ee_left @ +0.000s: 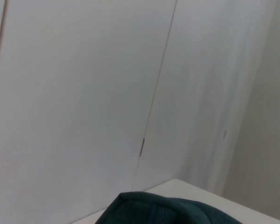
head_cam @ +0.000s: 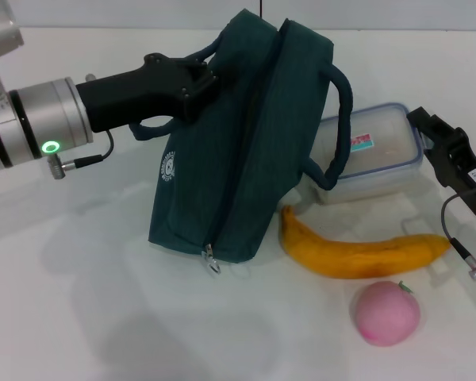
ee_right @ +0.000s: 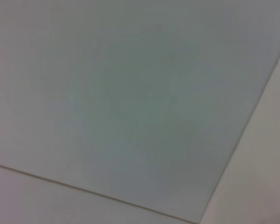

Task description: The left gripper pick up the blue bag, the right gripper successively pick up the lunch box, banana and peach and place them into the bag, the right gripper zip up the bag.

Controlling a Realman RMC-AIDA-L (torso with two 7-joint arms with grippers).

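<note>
Holding the blue bag (head_cam: 246,135) by the fabric of its side, the left gripper (head_cam: 197,86) reaches in from the upper left of the head view, its jaws closed on that fabric; the bag stands tilted at the centre, its zipper seemingly open down to the ring pull. So the first step seems done, and the next calls for the right gripper (head_cam: 440,139), at the right edge, to take the lunch box (head_cam: 373,151) lying behind the bag. Its jaws I cannot tell. The banana (head_cam: 357,252) and the peach (head_cam: 387,313) wait at lower right. Part of the box is hidden by the bag.
</note>
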